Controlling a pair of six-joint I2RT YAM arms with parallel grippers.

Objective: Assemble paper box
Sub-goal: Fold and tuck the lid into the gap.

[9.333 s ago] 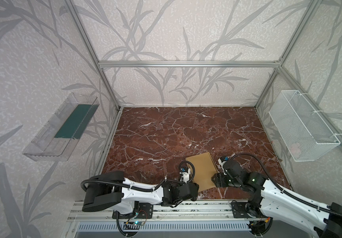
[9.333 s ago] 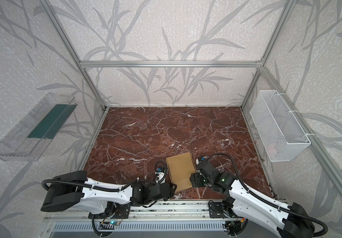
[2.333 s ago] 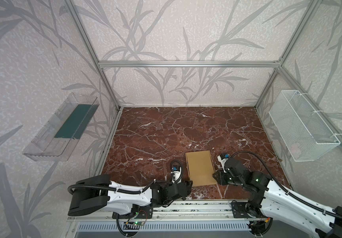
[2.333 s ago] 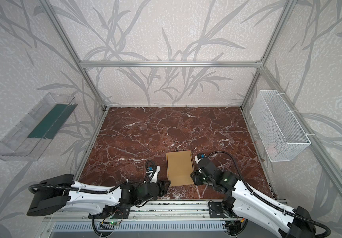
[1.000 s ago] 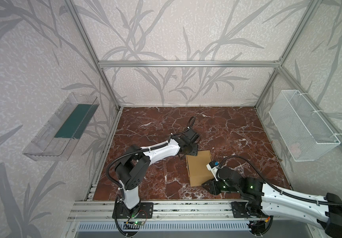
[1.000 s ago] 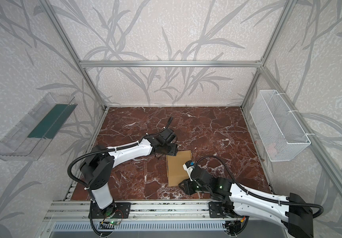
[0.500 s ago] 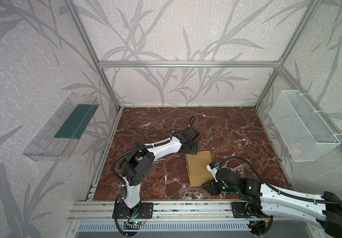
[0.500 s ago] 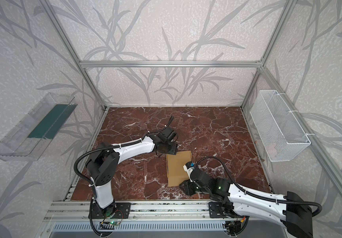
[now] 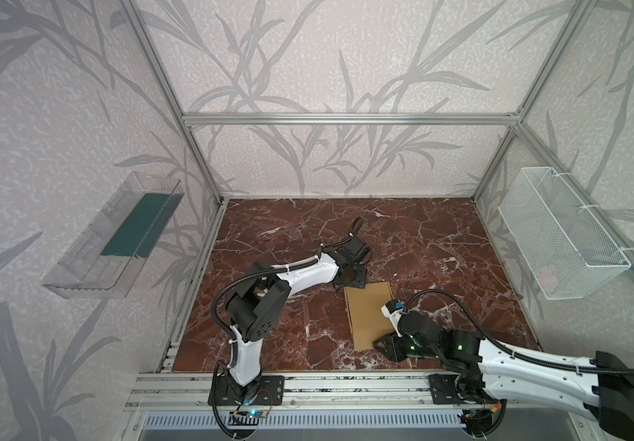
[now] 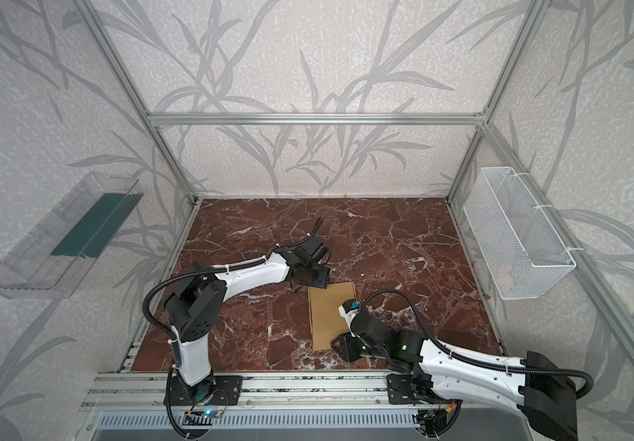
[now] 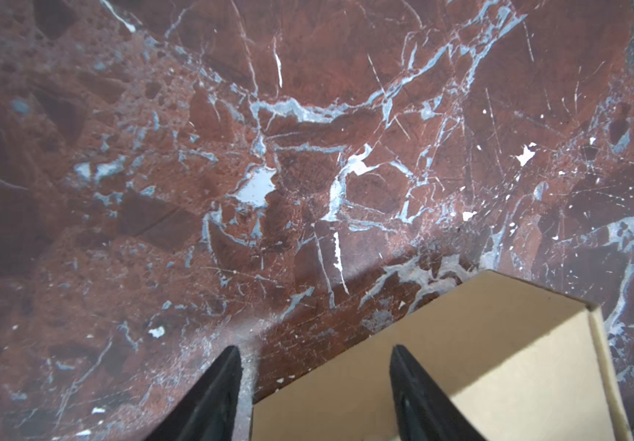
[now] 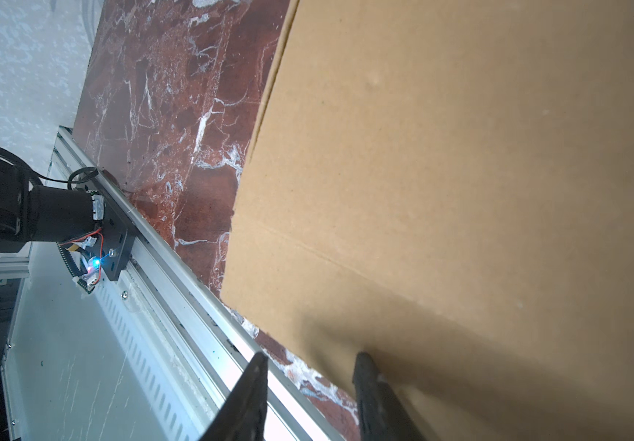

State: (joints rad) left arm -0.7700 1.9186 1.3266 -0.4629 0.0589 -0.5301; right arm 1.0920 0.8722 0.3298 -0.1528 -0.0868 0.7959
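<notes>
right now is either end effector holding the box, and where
Nothing is held: left end effector and right end effector stand open at opposite ends of the paper box.

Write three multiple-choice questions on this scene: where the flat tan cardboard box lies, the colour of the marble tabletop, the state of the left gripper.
1. Where is the flat tan cardboard box?
A. standing against the back wall
B. lying flat, between the left gripper and the right gripper
C. lifted in the air

2. What colour is the marble tabletop?
A. green
B. plain grey
C. red-brown with white veins

3. How do the left gripper's jaws stand?
A. open
B. shut on the box
C. out of view

Answers:
1 B: both top views show it flat there.
2 C: every view shows that marble.
3 A: the left wrist view shows its fingers apart.
</notes>
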